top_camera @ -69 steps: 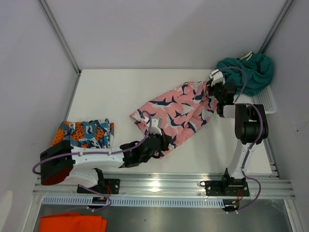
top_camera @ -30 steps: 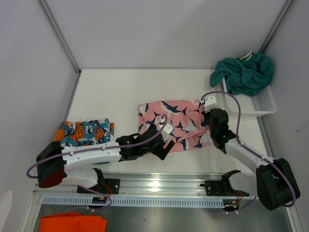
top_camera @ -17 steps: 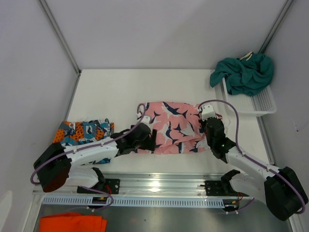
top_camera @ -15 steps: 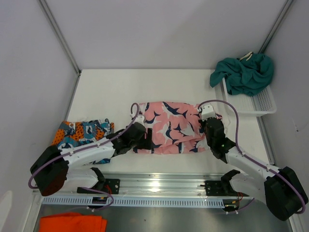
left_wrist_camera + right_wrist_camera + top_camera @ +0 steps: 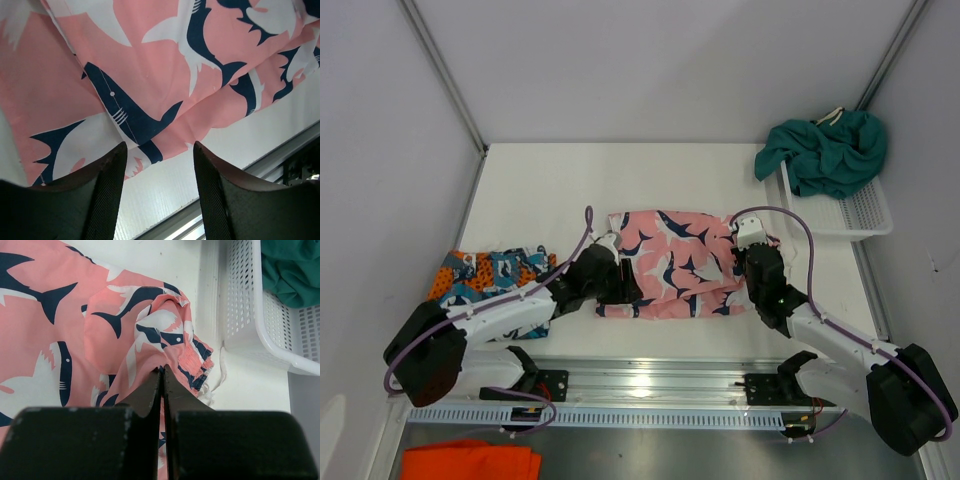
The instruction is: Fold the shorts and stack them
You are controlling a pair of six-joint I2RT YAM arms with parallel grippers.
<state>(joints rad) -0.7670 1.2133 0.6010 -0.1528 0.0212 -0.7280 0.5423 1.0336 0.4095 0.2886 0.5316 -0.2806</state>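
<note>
– Shorts (image 5: 675, 262), pink with sharks: where do they lie?
– Spread along the middle of the worktop's (image 5: 550, 190) near edge, between the two hands. Their right end is bunched just beside the basket (image 5: 865, 215). Printed shorts (image 5: 495, 272) sit at the near left, and teal shorts (image 5: 830, 150) are heaped in the basket by the far right corner.
– And the hands?
– Left hand (image 5: 159, 150): fingers parted over the near left hem, gripping nothing. Right hand (image 5: 162, 371): pinched tight on the bunched right end.
– Likely faults?
– The left fingers may close on one layer only, or on bare worktop, so the hem slips out when lifted. The right pinch holds a crumpled wad, not a clean corner. A fold from it would likely come out skewed, and the cloth could catch on the basket wall.
</note>
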